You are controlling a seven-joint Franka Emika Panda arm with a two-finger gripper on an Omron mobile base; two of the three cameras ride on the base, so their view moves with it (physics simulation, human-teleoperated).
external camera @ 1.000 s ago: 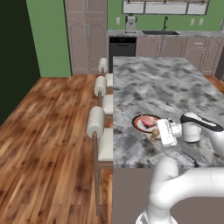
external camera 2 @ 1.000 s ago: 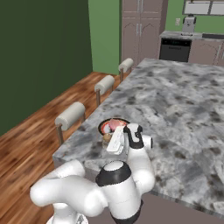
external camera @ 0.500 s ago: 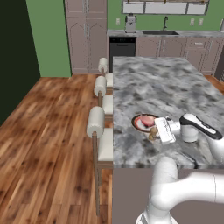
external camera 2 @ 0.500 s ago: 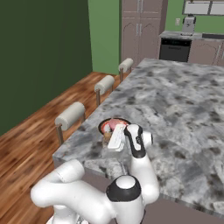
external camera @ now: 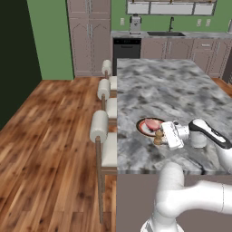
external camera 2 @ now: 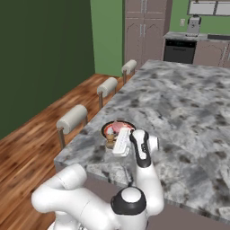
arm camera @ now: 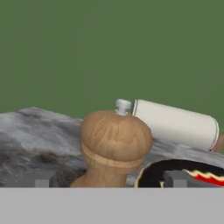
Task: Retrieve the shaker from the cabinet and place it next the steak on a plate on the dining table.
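Note:
The tan wooden shaker (arm camera: 114, 144) stands upright on the marbled dining table (external camera: 172, 86), right beside the dark-rimmed plate (external camera: 144, 130) with the pinkish steak (external camera: 152, 124). My gripper (external camera: 159, 136) lies level at the shaker (external camera: 157, 138), open, with a fingertip (arm camera: 43, 180) well clear on each side of its narrow waist. From the right base view, the shaker (external camera 2: 109, 142) stands just in front of the plate (external camera 2: 108, 127), near the table's front corner, with the white hand (external camera 2: 122, 140) next to it. The plate rim (arm camera: 153, 171) and its red patterned band (arm camera: 205, 177) show beside the shaker.
Three cream padded stools (external camera: 100, 128) line the table's left side, one (arm camera: 177, 124) just behind the shaker. The table's near edge (external camera: 149, 171) is close to the shaker. Wooden floor (external camera: 50, 136) lies to the left. Kitchen cabinets (external camera: 90, 36) stand at the back.
The jaws have spread from shut to wide apart, letting go of the shaker, which now stands on the table by the plate. The hand has shifted slightly.

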